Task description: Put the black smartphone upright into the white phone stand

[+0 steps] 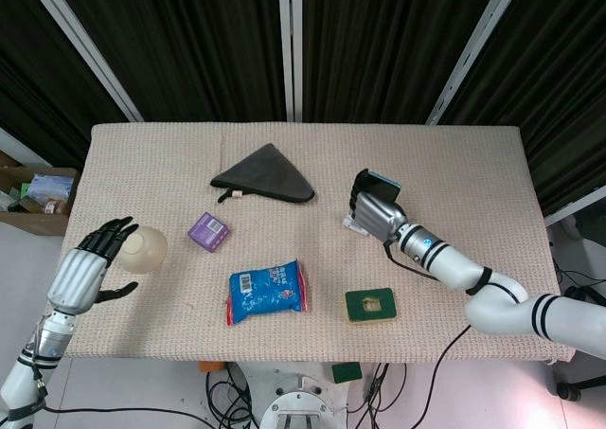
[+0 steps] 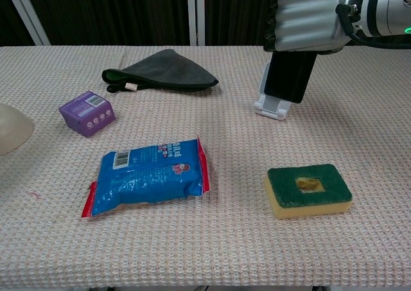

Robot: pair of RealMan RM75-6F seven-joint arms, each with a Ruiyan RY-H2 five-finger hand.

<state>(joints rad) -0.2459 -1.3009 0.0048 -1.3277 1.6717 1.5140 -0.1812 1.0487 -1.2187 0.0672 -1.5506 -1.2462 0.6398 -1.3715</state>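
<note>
Black smartphone (image 2: 289, 78): upright, upper right of chest view, lower edge at the white phone stand (image 2: 272, 106); whether fully seated can't be told, contact point hidden.
Table (image 1: 142, 145): beige woven top, fills mid-frame in head view.
Right hand (image 2: 309, 26): fingers wrapped round phone's upper part, grasping it; centre-right in head view.
Dark grey cloth (image 2: 164, 71): folded triangle, upper centre-left.
Blue snack packet (image 2: 149, 175): flat, lower centre-left.
Left hand (image 1: 91, 261): lower left of head view, over table's left edge, fingers spread, holding nothing.
Cream bowl (image 1: 142, 248): inverted, just beside left hand.
Green-yellow sponge (image 2: 307, 189): lower right, w/ hole in top.
Purple box (image 2: 87, 113): left, small.
</note>
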